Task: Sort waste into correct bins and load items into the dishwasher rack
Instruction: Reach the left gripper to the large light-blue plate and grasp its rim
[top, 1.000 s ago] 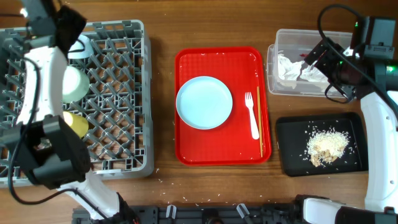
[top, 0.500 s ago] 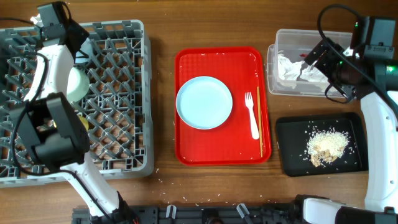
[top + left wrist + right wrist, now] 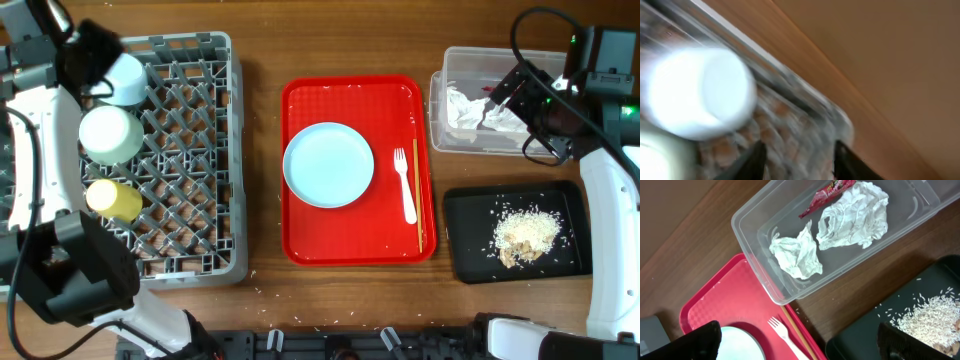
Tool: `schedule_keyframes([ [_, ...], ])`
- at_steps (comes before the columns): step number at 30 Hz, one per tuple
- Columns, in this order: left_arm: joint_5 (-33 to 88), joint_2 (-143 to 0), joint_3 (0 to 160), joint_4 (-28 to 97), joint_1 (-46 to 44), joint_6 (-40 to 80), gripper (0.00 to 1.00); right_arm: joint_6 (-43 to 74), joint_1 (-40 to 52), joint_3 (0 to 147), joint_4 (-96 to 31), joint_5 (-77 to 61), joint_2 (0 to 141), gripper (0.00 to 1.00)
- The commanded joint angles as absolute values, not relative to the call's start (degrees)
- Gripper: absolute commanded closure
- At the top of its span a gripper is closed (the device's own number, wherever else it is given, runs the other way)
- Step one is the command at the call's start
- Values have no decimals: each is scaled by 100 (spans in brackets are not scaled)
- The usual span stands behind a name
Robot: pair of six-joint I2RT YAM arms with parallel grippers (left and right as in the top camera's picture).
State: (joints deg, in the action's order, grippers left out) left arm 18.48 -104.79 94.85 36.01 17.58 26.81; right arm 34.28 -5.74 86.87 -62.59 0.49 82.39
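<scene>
Blurrily, left end effector (image 3: pixel 797 162) apart, empty, over dishwasher rack (image 3: pixel 800 107); right end effector (image 3: pixel 802 342) wide, empty, tips in frame.

Pale bowl (image 3: pixel 110 135), yellow cup (image 3: pixel 113 199) in grey rack (image 3: pixel 190 150); plate (image 3: pixel 328 165), fork (image 3: pixel 404 185), chopsticks (image 3: pixel 418 190) on red tray (image 3: pixel 300 240).

Left arm (image 3: pixel 30 150): 1 s ago it lay across the left cells of the rack (image 3: pixel 190 150); now it is swung out toward the rack's left edge.
Left hand (image 3: pixel 92 48): 0.5 s ago it sat at the far rim; now it is still there, just beside the white cup (image 3: pixel 127 78).
Pale green bowl (image 3: pixel 108 133): earlier partly hidden by the arm, now fully uncovered.
Yellow cup (image 3: pixel 112 200): only a sliver showed before; now its whole side is in view.
</scene>
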Motion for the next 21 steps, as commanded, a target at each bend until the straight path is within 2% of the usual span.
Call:
schedule_keyframes([
  [1, 3972, -10403, 9472, 4241, 1144, 1754, 51, 3465, -580, 8764, -6237, 143, 8267, 0],
  [3, 3905, -10403, 9472, 4945, 513, 1116, 45, 3468, -580, 8764, -6237, 143, 8267, 0],
  [5, 3433, -10405, 9472, 5535, -200, 1050, 41, 3468, -580, 8764, -6237, 143, 8267, 0],
  [8, 2895, -10468, 9472, 5861, -1116, 1083, 30, 3468, -580, 8764, -6237, 143, 8267, 0],
  [10, 2353, -10567, 9472, 5944, -1831, 1157, 27, 3468, -580, 8764, -6237, 143, 8267, 0],
  [14, 812, -10949, 9472, 5789, -3138, 2086, 27, 3463, -580, 8764, -6237, 143, 8267, 0],
  [21, -467, -11736, 9472, 5446, -4480, 3730, 32, 3465, -580, 8764, -6237, 143, 8267, 0],
])
